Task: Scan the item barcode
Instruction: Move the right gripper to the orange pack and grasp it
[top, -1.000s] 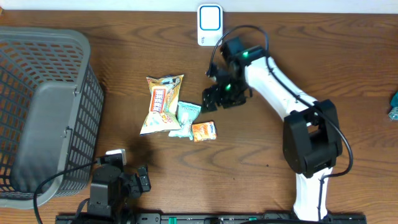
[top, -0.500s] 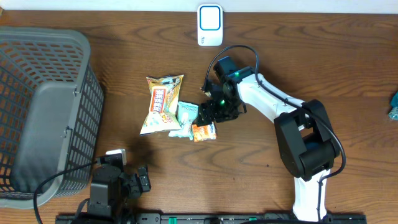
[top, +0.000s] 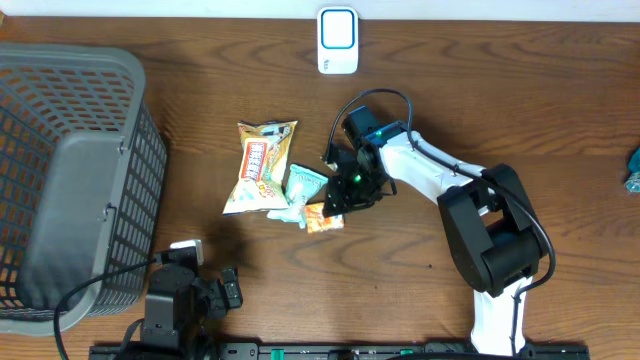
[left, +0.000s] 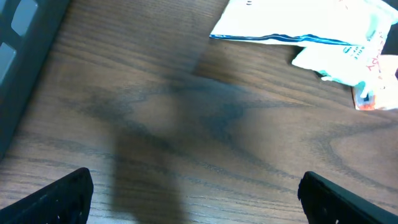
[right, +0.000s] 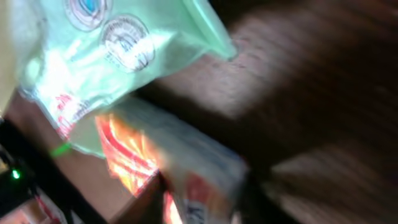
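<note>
A small orange snack packet (top: 318, 219) lies on the brown table beside a pale green packet (top: 305, 184) and a larger yellow packet (top: 258, 165). My right gripper (top: 338, 197) is down on the orange packet's right end. The blurred right wrist view shows the orange packet (right: 186, 168) pinched between the jaws, with the green packet (right: 112, 56) just above it. The white scanner (top: 338, 40) stands at the table's far edge. My left gripper (left: 202, 199) hovers open over bare wood near the front edge, its fingertips (left: 68, 193) far apart.
A grey mesh basket (top: 70, 180) fills the left side of the table. A teal object (top: 634, 170) pokes in at the right edge. In the left wrist view the packets' edges (left: 298, 25) show at the top right.
My right gripper came down and left from near the scanner onto the orange packet and closed on it. The packet shifted slightly left and tilted. The left arm stayed still.
</note>
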